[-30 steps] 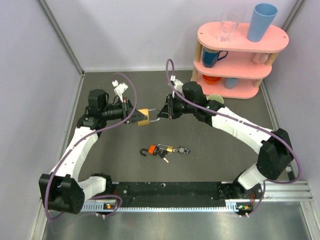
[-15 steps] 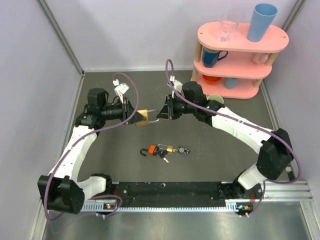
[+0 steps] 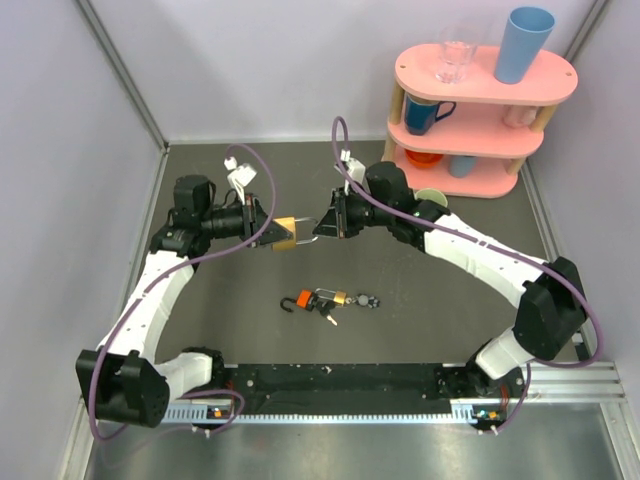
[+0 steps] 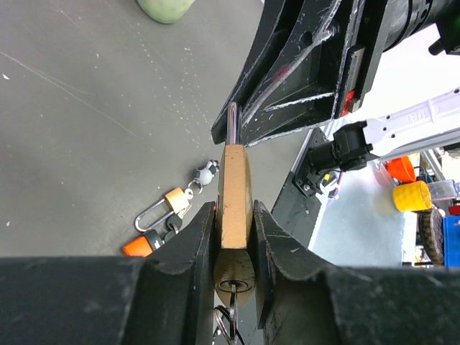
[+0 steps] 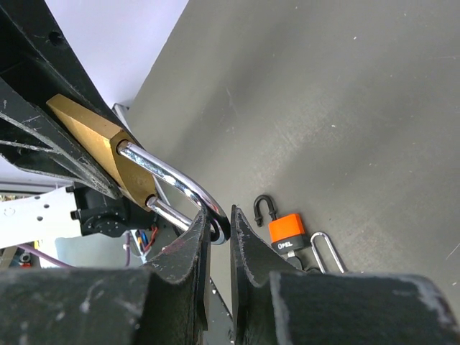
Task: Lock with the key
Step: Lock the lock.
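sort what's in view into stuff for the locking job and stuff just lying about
job: brass padlock, key in its keyhole, left pincer holding it, right pincer on its shackle
lying about: orange padlock, small brass padlock, pink shelf, blue cup

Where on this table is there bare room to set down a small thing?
Bare mat lies between the back wall and the brass padlock, and again between the loose locks and the right arm. It is crowded mid-table, where the left gripper and right gripper hold that padlock, and beside the pink shelf.
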Robot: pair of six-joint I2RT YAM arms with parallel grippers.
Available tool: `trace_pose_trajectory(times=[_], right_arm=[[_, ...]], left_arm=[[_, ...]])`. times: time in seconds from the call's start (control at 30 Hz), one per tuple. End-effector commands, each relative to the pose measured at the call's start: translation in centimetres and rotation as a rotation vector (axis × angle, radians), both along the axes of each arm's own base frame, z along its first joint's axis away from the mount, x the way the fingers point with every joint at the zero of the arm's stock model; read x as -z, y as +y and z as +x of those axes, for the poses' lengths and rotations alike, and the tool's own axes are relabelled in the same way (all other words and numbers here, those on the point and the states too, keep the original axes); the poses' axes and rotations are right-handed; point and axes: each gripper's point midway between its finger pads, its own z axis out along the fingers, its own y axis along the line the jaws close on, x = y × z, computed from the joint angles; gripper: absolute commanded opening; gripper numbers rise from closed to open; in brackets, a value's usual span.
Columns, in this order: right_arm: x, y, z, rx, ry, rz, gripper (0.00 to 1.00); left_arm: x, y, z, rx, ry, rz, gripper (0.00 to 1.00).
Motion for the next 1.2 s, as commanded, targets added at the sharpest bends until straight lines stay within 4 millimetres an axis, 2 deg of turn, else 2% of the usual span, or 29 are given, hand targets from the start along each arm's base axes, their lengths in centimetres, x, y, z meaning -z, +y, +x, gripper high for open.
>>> trace_pose_trajectory(times=[0.0, 0.23, 0.53, 0.93, 1.17], right_arm=[[-4.6, 1.0, -0.6, -0.045, -0.086, 0.105, 0.0], [-5.8, 1.5, -1.1, -0.059, -0.09, 0.13, 0.0], [-7.2, 2.6, -2.7, -0.109, -0.084, 0.163, 0.0], [-10.5, 2.2, -4.8, -0.182, -0.084, 0.237, 0.0], [-10.6, 2.8, -5.0, -0.212, -0.083, 0.262, 0.0]], left_arm=[[-3.4, -0.9, -0.2, 0.071, -0.135, -0.092, 0.0], [-2.5, -0.7, 0.2, 0.047, -0.13, -0.076, 0.0], [-1.9, -0.6, 0.5, 0.025, -0.138, -0.074, 0.0], [-0.5, -0.5, 1.5, -0.003, -0.152, -0.04, 0.0], [-1.1, -1.3, 1.1, 0.04, -0.15, -0.091, 0.0]])
